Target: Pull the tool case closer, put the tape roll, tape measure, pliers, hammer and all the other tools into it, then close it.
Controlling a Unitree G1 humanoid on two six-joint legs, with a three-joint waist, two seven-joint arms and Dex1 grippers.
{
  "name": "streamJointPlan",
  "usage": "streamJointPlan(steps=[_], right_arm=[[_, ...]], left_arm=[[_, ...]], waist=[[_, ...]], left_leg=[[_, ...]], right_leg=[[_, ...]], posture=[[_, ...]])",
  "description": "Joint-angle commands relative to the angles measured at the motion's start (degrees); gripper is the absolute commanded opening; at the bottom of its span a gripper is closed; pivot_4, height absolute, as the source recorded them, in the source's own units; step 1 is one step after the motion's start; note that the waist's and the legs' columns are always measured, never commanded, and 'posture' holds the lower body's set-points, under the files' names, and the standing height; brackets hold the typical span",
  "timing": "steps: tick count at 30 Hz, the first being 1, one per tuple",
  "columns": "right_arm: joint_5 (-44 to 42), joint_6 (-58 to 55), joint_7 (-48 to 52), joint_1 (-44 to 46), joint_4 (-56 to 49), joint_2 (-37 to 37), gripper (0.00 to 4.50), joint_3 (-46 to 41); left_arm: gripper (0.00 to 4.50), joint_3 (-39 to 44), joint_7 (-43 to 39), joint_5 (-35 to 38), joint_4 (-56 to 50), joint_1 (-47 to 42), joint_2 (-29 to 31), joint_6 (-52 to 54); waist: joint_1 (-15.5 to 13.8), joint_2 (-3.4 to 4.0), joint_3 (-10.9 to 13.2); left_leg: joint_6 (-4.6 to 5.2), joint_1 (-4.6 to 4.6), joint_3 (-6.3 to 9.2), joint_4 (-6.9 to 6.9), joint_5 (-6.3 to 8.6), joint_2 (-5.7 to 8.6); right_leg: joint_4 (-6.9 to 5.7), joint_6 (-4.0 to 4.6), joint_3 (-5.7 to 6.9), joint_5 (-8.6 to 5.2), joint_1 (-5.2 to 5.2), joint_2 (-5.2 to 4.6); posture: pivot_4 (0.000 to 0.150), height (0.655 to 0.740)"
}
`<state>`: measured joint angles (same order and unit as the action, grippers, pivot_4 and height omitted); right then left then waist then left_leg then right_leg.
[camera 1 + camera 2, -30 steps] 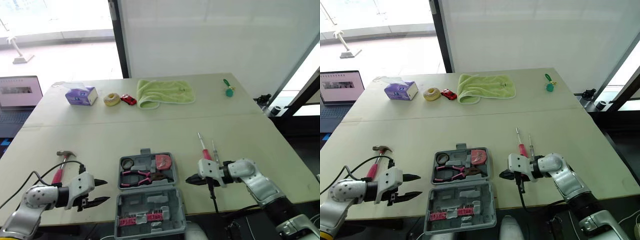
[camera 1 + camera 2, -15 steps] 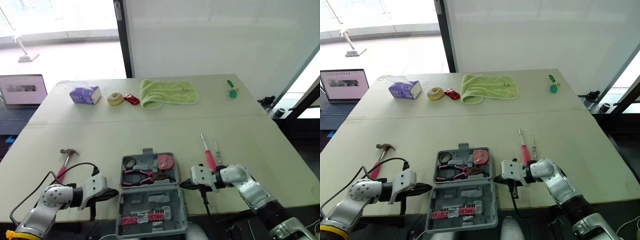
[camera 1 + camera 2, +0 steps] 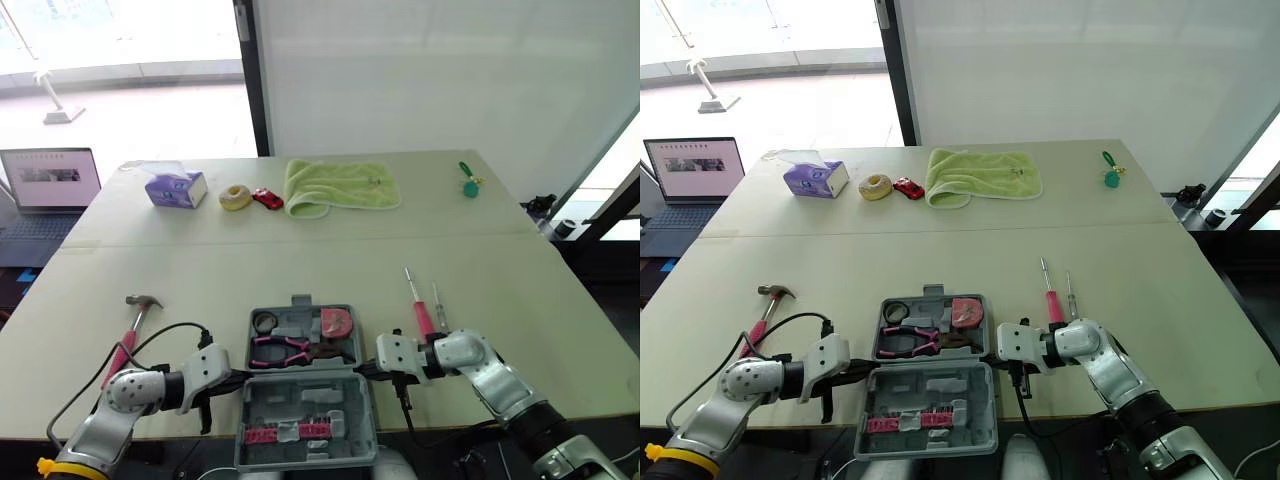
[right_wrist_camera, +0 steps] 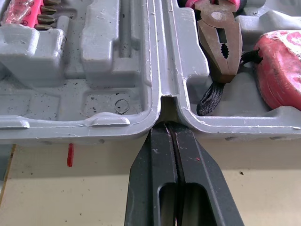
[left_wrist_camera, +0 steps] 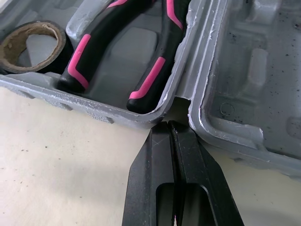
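While left pincer (image 5: pixel 170 124), right pincer (image 4: pixel 170 125), both closed, seemingly touch tool case (image 5: pixel 94 109)

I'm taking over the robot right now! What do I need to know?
Left gripper shut, tips at the hinge notch of the tool case, left side.
Right gripper shut, at the notch on the right side.
Done: tape roll, pliers, tape measure lie in the open case.
Left: hammer, on the table left of it, and two screwdrivers, right of it; then close it.
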<state>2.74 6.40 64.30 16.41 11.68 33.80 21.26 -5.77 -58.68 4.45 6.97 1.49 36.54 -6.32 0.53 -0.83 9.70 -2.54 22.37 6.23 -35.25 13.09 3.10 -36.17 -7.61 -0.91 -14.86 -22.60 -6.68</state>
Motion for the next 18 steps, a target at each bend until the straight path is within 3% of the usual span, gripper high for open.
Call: streamJointPlan(steps=[1,18], right_arm=[[0.26,0.0,-1.85,2.01,1.41,-1.62,0.0,-0.61],[4.55,4.2,-7.4,15.18,21.19,-6.94,0.0,-1.36]], left_arm=[[0.03,-0.88,1.98,0.12,-0.97,-1.63,-1.83,0.7],[0.03,-2.03,8.54,-6.57,13.98,-14.47,-4.42,-4.03]], waist=[[0.03,0.0,0.0],[0.31,0.0,-0.01]], left_leg=[[0.0,-0.02,0.0,0.0,0.0,0.0],[-0.04,-0.08,0.03,-0.01,-0.05,0.03]], right_leg=[[0.0,0.0,0.0,0.0,0.02,0.0],[-0.06,-0.02,0.03,0.02,0.03,0.05]], posture=[[0.15,0.74],[0.15,0.74]])
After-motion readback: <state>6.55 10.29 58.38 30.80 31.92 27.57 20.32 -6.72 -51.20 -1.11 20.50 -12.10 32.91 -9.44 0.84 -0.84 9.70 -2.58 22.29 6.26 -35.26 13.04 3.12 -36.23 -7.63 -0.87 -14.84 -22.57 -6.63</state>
